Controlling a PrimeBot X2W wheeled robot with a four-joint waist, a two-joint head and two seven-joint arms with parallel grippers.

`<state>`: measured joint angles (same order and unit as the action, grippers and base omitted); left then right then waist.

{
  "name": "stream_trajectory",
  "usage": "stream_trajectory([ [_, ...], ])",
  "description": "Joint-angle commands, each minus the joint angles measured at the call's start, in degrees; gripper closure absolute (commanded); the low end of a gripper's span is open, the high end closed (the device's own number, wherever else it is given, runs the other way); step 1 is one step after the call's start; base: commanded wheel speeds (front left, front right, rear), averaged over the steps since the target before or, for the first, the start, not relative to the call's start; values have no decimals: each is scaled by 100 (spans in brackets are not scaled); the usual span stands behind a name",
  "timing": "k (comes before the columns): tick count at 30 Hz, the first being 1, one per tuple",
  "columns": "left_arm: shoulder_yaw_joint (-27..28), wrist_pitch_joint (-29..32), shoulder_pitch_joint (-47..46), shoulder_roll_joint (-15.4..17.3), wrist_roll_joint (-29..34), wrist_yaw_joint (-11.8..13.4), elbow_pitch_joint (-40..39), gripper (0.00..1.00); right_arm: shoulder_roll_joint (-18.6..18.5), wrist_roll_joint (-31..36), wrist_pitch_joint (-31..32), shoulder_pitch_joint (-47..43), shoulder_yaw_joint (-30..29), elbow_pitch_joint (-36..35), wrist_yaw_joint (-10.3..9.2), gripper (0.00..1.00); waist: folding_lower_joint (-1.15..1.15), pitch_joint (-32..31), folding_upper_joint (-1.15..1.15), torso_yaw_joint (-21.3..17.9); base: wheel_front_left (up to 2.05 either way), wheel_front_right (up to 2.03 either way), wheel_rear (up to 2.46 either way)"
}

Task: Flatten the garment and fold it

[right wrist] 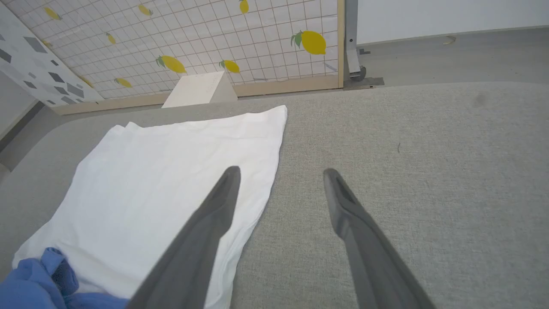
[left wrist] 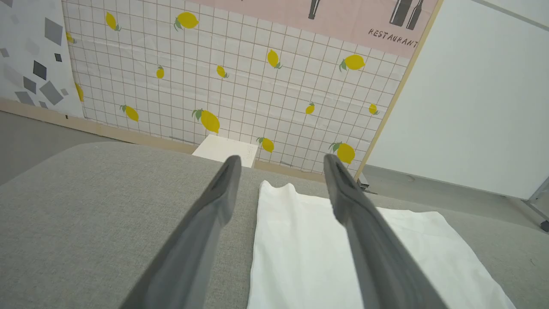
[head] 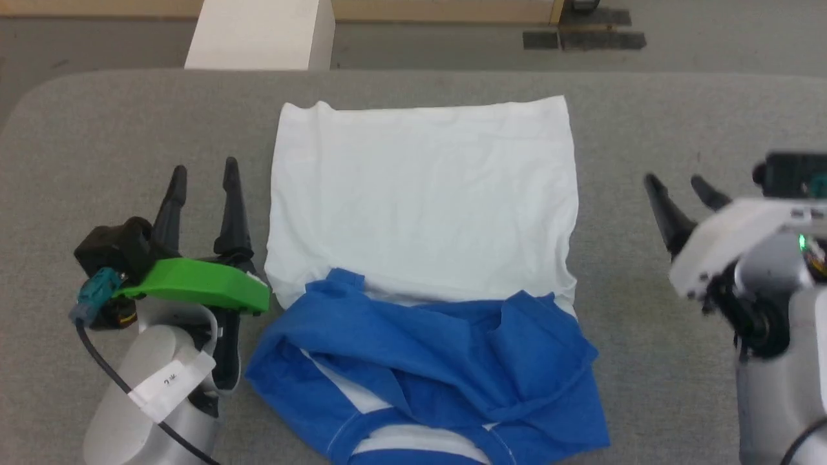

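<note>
Lying between two empty grippers at the surface's middle: the T-shirt [head: 423, 194].
A white box [head: 261, 35] stands beyond the grey surface's [head: 97, 129] far edge, before a lemon-print wall [left wrist: 214, 86]. White body toward that edge, blue sleeves bunched at the near edge. The left gripper [head: 203, 169] sits just beside the shirt's left side, the right gripper [head: 675, 181] apart from its right; both angled forward, fingers spread.

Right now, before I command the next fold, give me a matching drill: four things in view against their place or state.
1 left gripper
2 right gripper
3 blue sleeves
4 white box

A beyond the table's far edge
B open, close by the garment's left edge
C bunched at the garment's near end
D open, well clear of its right edge

Pairs: 1-B, 2-D, 3-C, 4-A
</note>
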<state>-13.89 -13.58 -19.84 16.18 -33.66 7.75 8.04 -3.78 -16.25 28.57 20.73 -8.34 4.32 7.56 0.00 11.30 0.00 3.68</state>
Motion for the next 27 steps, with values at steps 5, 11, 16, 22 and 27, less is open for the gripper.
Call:
stream_trajectory([
  [5,99,-110,-246,-130,225,70,-295,0,-339,489,767,1439,220,530,-8,0,0,979,0,416,0,0,0],
  [11,98,-135,-534,-393,472,96,-604,0,-756,977,1526,2907,530,1400,-8,0,0,1688,0,903,0,0,0],
  [16,63,-139,-650,-624,609,51,-713,0,-1011,1431,2158,3698,886,2089,-8,0,0,2120,0,1227,0,0,0],
  [22,62,-140,-715,-892,726,-58,-740,0,-1118,1833,2610,4163,1051,2534,-8,0,0,2450,0,1491,0,0,0],
  [27,193,-141,-687,-1033,798,-112,-730,0,-1197,2048,2938,4233,1109,2761,-8,0,0,2548,0,1561,0,0,0],
])
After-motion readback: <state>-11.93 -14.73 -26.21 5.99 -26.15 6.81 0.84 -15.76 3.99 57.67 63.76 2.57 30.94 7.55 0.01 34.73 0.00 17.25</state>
